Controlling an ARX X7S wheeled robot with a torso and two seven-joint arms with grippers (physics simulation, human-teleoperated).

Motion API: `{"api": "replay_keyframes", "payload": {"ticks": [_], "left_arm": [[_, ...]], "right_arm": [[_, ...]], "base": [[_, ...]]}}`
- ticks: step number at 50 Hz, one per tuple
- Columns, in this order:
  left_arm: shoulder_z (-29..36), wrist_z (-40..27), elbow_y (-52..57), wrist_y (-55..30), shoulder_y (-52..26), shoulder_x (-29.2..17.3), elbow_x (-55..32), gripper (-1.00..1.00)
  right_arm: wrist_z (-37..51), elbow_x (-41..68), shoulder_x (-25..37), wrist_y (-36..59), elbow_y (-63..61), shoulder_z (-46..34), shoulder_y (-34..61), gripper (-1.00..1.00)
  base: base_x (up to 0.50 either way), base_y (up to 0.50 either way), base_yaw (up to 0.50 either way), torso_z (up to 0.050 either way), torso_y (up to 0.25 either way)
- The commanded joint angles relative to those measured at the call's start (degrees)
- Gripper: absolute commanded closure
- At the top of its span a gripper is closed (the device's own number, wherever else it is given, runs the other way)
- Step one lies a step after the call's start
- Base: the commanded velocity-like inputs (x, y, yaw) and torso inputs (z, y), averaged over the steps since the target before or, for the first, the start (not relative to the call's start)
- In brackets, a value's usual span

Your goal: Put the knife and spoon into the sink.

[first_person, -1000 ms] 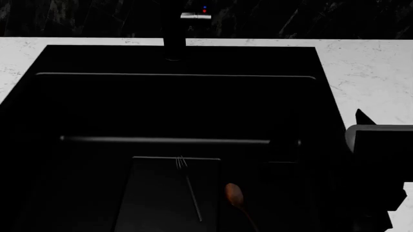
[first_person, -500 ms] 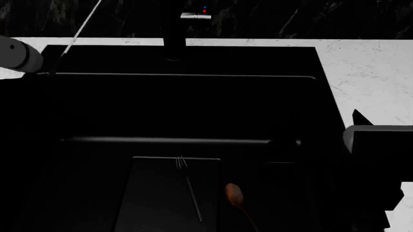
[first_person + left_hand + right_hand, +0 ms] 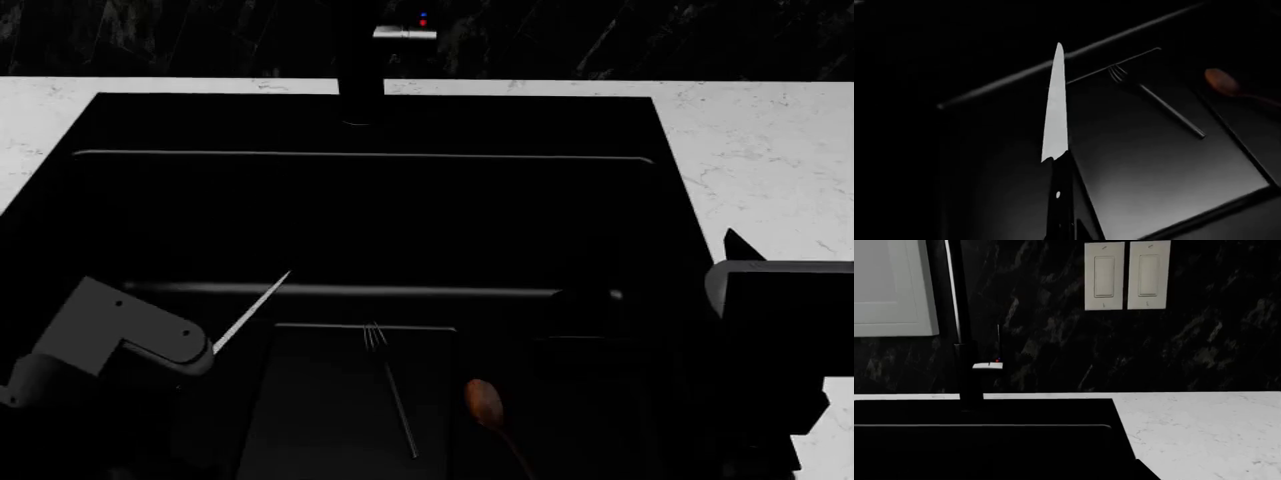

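**Knife carried low over the sink's near side**

Half a second ago my left arm was up at the far left edge of the head view with the knife slanting toward the backsplash; now it sits low at the near left, and the knife (image 3: 254, 315) points up and to the right over the dark basin.

From the left wrist view, the knife (image 3: 1055, 107) runs straight out from the camera, pale blade tapering to its tip, dark handle disappearing at the frame edge. My left gripper itself is out of sight there, so I cannot tell how its jaws stand, though the knife is plainly carried off the surface by that arm (image 3: 114, 335).

Beside the blade lies a dark flat board (image 3: 347, 400) with a thin fork (image 3: 391, 385) on it, tines toward the faucet. The spoon (image 3: 485, 402) rests just off the board's right edge, its reddish-brown bowl toward the sink, its reddish-brown handle running toward me. Knife and spoon are well apart.

The sink (image 3: 374, 125) fills most of the head view, black against the white marbled counter (image 3: 761, 150), with the faucet (image 3: 380, 70) at its far rim showing a red and a blue dot.

My right arm (image 3: 781, 330) hangs at the right edge over the counter; its jaws are not visible. Its wrist camera shows the faucet (image 3: 967, 365), the backsplash and two wall switches (image 3: 1127, 275).
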Motion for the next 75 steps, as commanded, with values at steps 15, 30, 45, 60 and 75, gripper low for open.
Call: {"api": "replay_keyframes", "payload": {"ticks": [15,30,45,60,75], "left_arm": [[12.81,13.58,-17.16,5.54,4.23,2.44,10.27,1.00],[16.40,18.23,-22.26,5.24,4.26,3.59,11.52,1.00],[-0.80,2.97,0.76,-0.11,-1.70,-4.06,-4.65,-1.00],[-13.89,-16.17,16.07,-2.11,-12.91,-8.09,-25.85,-1.00],[-17.28,-11.06,29.35,9.31,-0.30,-8.96,-7.32,-1.00]], "right_arm": [[-0.36,-0.19,-0.21,-1.01,0.70,-0.01,-0.93,-1.00],[-0.41,-0.21,-0.38,-0.84,0.99,-0.34,-0.29,-1.00],[-0.49,-0.02,-0.35,-0.83,1.08,-0.29,0.32,-1.00],[-0.45,-0.03,-0.46,-0.56,0.82,-0.74,0.89,-1.00],[-1.00,-0.27,-0.70,-1.15,1.24,-1.04,0.76,-1.00]], "base": [[0.00,0.00,0.00,-0.003,0.000],[0.00,0.00,0.00,-0.004,0.000],[0.00,0.00,0.00,-0.001,0.000],[0.00,0.00,0.00,0.000,0.000],[0.00,0.00,0.00,0.000,0.000]]}}
